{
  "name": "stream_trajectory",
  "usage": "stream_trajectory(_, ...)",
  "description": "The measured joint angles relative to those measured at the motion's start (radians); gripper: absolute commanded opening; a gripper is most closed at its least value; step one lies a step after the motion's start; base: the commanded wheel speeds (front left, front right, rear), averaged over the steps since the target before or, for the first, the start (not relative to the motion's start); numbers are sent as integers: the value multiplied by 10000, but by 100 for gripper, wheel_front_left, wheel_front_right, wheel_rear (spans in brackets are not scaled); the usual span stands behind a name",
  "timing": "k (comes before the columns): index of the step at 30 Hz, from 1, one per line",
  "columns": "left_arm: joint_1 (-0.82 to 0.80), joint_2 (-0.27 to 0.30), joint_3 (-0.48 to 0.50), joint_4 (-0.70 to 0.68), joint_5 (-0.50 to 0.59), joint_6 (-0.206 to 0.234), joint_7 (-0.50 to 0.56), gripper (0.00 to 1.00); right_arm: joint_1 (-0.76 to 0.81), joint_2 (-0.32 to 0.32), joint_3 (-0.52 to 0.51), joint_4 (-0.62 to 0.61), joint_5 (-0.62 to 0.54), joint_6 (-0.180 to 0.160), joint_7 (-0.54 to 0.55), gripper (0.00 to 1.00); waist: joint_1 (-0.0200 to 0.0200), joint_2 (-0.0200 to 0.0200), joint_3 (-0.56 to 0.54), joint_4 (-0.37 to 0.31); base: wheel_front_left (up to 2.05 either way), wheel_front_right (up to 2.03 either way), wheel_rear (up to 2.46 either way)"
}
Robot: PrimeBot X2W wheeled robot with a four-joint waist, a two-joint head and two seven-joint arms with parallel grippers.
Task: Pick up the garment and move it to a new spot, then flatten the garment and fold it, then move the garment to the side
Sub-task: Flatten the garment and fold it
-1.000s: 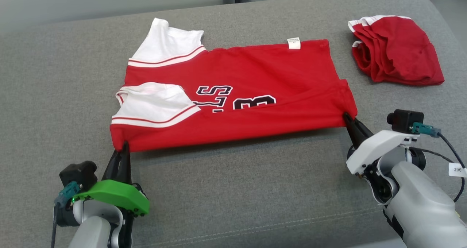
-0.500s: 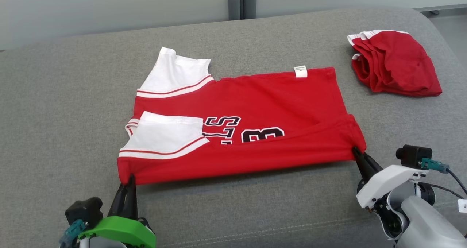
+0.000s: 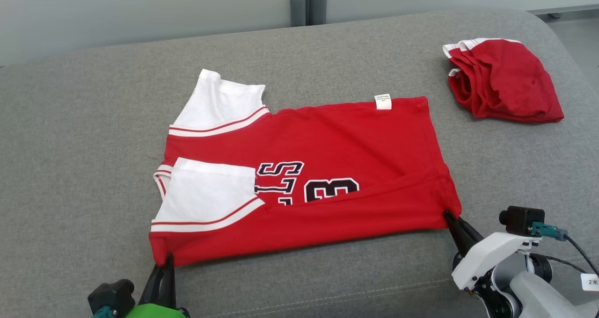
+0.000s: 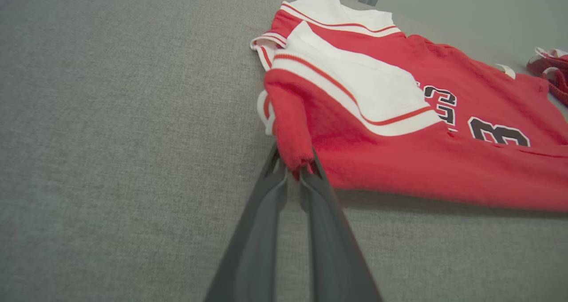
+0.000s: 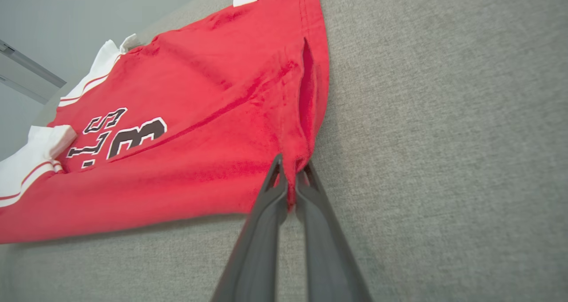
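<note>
**Grip check: both near corners pinched**

Left tool [image 3: 167,261] is clamped down narrow on the near left corner of the red jersey [image 3: 327,159]. In the left wrist view a little wad of red cloth can be seen squeezed between the two dark fingers [image 4: 262,217]. Right tool [image 3: 448,214] is shut the same way on the near right corner, down at the hem, and a fold of fabric is nipped between its fingertips [image 5: 266,204] in the right wrist view.

The near edge is pulled pretty straight between the two grips, and a thin shadow is cast under it. The rest of the jersey is laid out flat on the grey upholstered surface [image 3: 70,168], roughly in the middle. One white sleeve [image 3: 206,196] is folded over the front, right beside the black lettering [image 3: 327,189], which is partly covered by the red fold. The other white sleeve [image 3: 220,107] is left sticking out at the far left. A small white label [image 3: 383,101] is showing on the far edge.

Well apart, at the far right, a second red garment [image 3: 505,82] with white trim is lying folded up.
</note>
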Motion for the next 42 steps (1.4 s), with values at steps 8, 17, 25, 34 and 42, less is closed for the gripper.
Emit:
stream_trajectory(8,56,136,-36,44,157,15,297,0,85,-98,56,-138,15,-215,311,1,0,0,-6,-182,0,0,0)
stream_trajectory(17,56,140,-63,234,314,102,500,100,360,-58,8,-169,324,-339,506,100,0,0,-142,-164,0,0,0)
stream_trajectory(25,258,284,61,247,414,117,685,100,493,-272,-40,-393,318,-453,541,100,0,0,-243,-182,0,0,0)
stream_trajectory(34,268,825,196,-19,961,203,836,100,675,-1024,-140,-798,140,-711,840,100,0,0,-310,-205,0,0,0)
stream_trajectory(42,-1395,1342,-255,-800,1705,182,1379,100,-813,-1900,-278,-1760,-385,-771,1216,100,0,0,-41,-322,0,0,0)
